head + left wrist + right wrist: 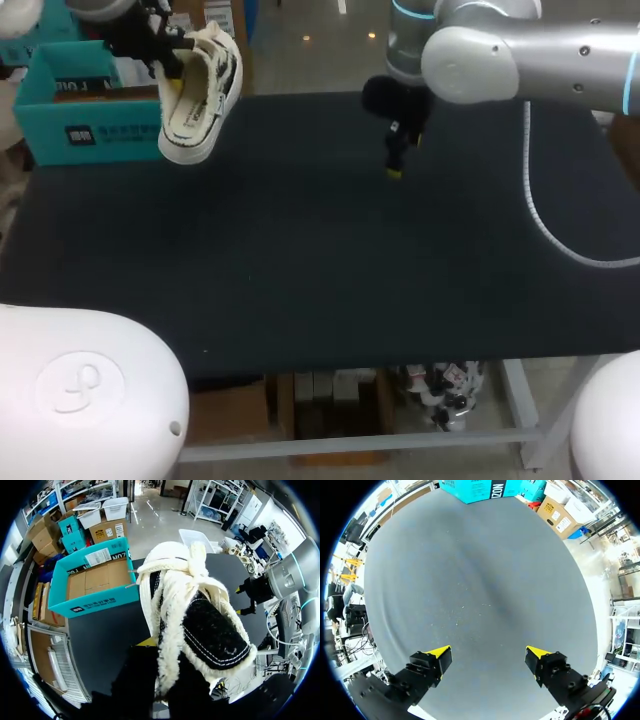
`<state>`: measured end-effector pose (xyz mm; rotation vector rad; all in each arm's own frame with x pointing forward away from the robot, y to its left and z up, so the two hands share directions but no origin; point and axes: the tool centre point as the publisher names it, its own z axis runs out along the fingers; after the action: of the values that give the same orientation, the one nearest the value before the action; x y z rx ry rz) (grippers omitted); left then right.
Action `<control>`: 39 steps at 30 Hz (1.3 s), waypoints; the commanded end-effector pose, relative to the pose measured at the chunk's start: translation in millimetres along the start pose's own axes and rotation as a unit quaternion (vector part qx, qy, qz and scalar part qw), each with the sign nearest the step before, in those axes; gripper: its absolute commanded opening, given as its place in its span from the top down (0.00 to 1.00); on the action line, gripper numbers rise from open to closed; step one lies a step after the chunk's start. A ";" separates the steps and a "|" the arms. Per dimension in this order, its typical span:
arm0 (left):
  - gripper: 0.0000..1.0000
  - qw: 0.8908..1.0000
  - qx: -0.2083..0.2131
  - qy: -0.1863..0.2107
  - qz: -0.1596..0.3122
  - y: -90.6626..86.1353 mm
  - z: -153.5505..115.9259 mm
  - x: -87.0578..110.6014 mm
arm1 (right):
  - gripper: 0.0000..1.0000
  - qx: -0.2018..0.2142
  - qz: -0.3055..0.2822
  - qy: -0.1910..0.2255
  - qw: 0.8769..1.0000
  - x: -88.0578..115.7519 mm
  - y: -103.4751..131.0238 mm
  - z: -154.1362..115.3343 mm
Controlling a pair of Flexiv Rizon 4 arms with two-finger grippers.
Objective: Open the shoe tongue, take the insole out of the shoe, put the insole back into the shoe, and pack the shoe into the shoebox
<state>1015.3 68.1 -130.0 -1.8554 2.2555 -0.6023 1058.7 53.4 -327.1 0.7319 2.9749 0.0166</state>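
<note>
Though it hangs clamped in the left hand (158,48), with the shoebox (70,95) just ahead, the shoe (200,95) looks light and soft-topped; its stiffer sole edge should grip best. The right hand (489,661) gapes empty above the desk (320,260).

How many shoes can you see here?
1. The shoe is held up by the left hand, beside the teal shoebox. No second shoe shows, though part of the box is hidden.

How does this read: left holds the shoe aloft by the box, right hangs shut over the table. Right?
Right gripper is open, not shut: right wrist view shows it spread wide over the table. Left gripper does hold the shoe aloft by the box.
</note>
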 end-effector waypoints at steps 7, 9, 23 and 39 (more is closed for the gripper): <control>1.00 0.991 -0.048 0.052 0.110 -27.1 5.5 -43.3 | 0.00 0.014 -0.007 0.022 1.000 -0.5 1.7 2.9; 1.00 0.985 -0.060 0.067 0.147 -32.4 7.8 -57.9 | 0.00 0.014 -0.007 0.022 1.000 -0.5 1.7 2.9; 1.00 0.907 -0.098 0.143 0.385 -96.3 11.0 -164.3 | 0.00 0.014 -0.007 0.022 1.000 -0.5 1.7 2.9; 1.00 0.836 -0.133 0.170 0.504 -172.6 51.3 -242.6 | 0.00 0.014 -0.007 0.022 1.000 -0.5 1.7 2.9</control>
<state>1210.9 250.8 -134.0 -0.4031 2.8580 -0.2994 1058.5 53.7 -330.8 0.7230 3.0244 -0.0018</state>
